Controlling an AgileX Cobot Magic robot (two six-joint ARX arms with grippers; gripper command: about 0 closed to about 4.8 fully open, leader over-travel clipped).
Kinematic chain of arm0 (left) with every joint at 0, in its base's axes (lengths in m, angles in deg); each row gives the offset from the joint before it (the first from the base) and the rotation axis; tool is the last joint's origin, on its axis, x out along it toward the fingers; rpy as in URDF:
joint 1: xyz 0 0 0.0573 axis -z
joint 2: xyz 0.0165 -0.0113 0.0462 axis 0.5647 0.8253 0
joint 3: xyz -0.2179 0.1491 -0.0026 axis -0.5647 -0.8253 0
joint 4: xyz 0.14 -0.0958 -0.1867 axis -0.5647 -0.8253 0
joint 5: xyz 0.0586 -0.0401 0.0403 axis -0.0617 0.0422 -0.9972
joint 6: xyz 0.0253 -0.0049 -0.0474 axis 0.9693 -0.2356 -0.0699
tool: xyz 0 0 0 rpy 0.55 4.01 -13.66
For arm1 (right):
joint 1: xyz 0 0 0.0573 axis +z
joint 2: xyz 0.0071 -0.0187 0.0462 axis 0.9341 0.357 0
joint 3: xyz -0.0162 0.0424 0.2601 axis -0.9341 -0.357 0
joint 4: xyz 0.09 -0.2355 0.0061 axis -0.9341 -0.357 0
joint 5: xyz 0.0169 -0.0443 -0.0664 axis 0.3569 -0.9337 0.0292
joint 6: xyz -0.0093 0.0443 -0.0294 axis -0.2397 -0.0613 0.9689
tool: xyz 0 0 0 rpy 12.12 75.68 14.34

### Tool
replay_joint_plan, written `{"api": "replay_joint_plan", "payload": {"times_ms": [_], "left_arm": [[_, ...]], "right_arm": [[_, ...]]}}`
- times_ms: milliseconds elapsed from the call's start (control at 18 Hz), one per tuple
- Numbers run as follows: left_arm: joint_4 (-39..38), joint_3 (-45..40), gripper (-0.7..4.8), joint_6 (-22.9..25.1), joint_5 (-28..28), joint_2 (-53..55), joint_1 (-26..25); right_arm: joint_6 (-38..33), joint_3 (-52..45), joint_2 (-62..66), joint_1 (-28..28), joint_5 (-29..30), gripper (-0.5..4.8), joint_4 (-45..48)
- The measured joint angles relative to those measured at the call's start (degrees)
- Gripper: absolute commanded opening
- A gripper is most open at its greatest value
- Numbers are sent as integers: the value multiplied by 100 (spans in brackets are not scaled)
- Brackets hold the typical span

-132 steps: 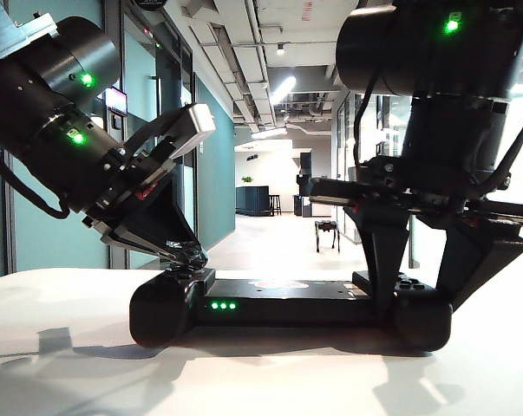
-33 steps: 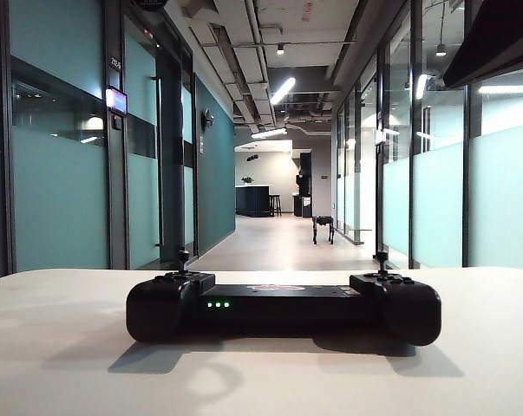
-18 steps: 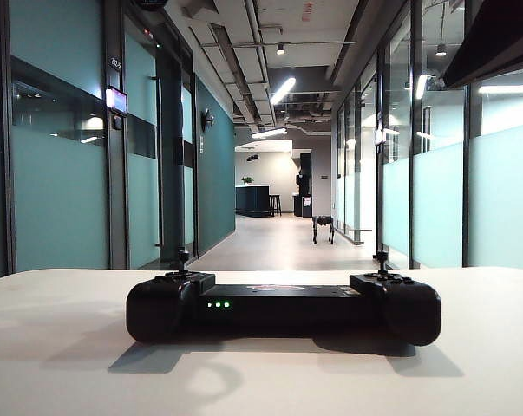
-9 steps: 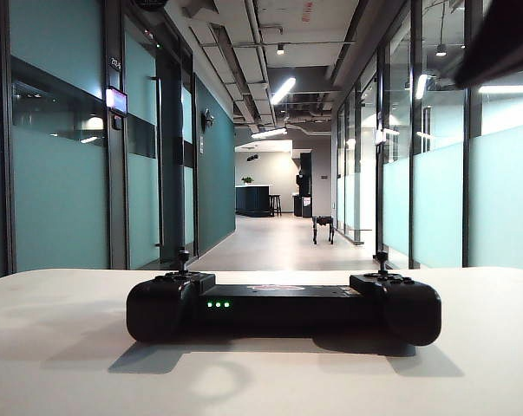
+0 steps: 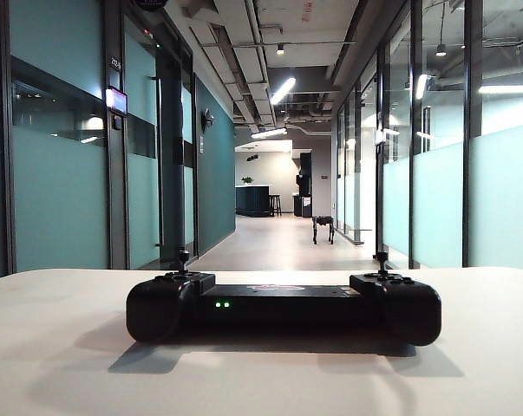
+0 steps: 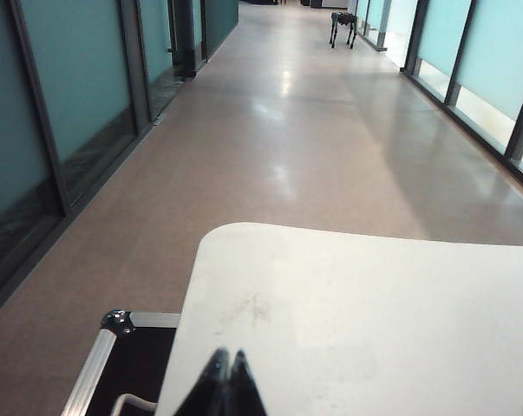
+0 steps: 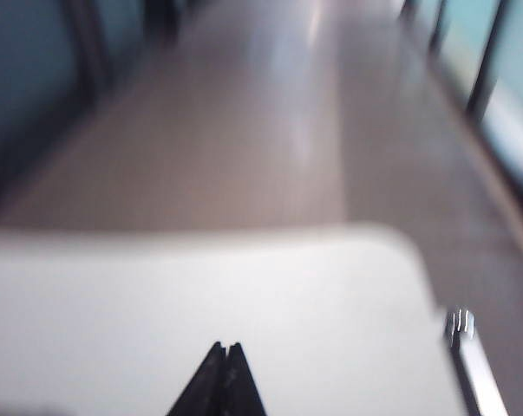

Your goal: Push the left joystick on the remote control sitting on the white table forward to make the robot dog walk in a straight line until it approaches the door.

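Observation:
The black remote control (image 5: 283,306) lies on the white table (image 5: 62,364) with its left joystick (image 5: 183,259) upright and untouched. Far down the corridor stands the small robot dog (image 5: 323,230), which the left wrist view also catches as the robot dog (image 6: 343,23). Neither arm shows in the exterior view. My left gripper (image 6: 227,357) is shut and empty above the white table (image 6: 374,321) near its corner. In the blurred right wrist view my right gripper (image 7: 225,348) is shut and empty over the white table (image 7: 157,303). The door is not clearly identifiable.
Teal glass walls (image 5: 62,173) line the corridor on the left and frosted glass panels (image 5: 504,191) on the right. A black case with a metal edge (image 6: 101,364) sits beside the table. A right joystick (image 5: 382,259) stands on the controller.
The dark arm part at the exterior view's upper right has drawn out of sight. The remote control and the robot dog stay where they were.

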Motion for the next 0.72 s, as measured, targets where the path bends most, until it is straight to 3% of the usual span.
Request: {"api": "replay_joint_plan", "payload": {"times_ms": [166,443,720], "left_arm": [[0,0,-5,0,0,0,0],[0,0,-5,0,0,0,0],[0,0,-5,0,0,0,0]], "right_arm": [[2,-380,-466,-522,310,-5,535],[293,-844,-1123,-1663,1794,-5,540],[302,-1259,-1825,-2192,1971,-5,542]]}}
